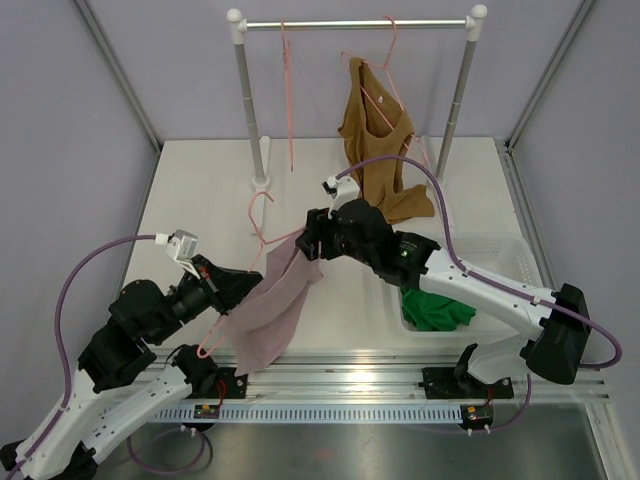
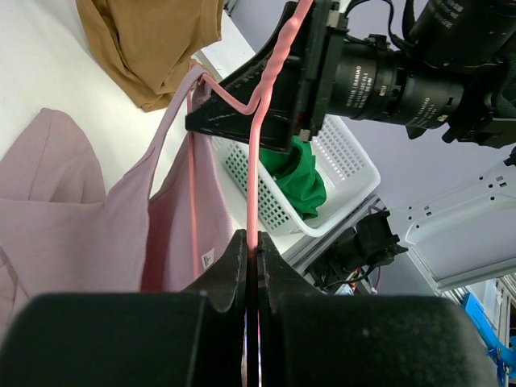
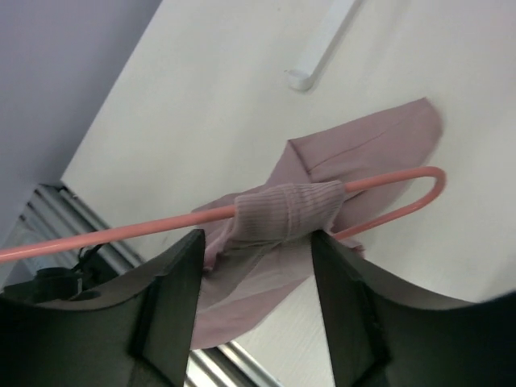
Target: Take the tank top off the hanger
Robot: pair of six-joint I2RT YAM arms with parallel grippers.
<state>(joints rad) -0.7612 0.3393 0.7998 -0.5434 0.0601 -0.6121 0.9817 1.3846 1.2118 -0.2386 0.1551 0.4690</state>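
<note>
The white desk [image 1: 200, 200] carries a clothes rack [image 1: 350, 22] at its far edge, where a brown top [image 1: 380, 150] hangs to the right and a bare hanger to the left. A white basket [image 1: 500, 250] sits on the right side with a green cloth [image 1: 435, 308] in it.

The mauve tank top [image 1: 270, 320] is at near centre, held above the desk and draping down towards the near edge. It hangs on a pink hanger [image 1: 262, 235] whose hook points to the far side.

The left tool [image 2: 252, 250] is pressed together on the wire of the pink hanger and carries it from the near left. The right tool [image 3: 258, 242] comes in from the right, spread wide, its fingers standing either side of the bunched strap [image 3: 286, 214] and the wire, not visibly squeezing either.

The tank top looks light, thin and limp, a ribbed knit that will sag and stretch rather than keep its shape. The wire is stiff and smooth, so the cloth should slide along it.

The best hold is likely that gathered strap, pinched clear of the wire and then drawn off the hanger's rounded end. Catching the wire in the pinch would drag the hanger along.
</note>
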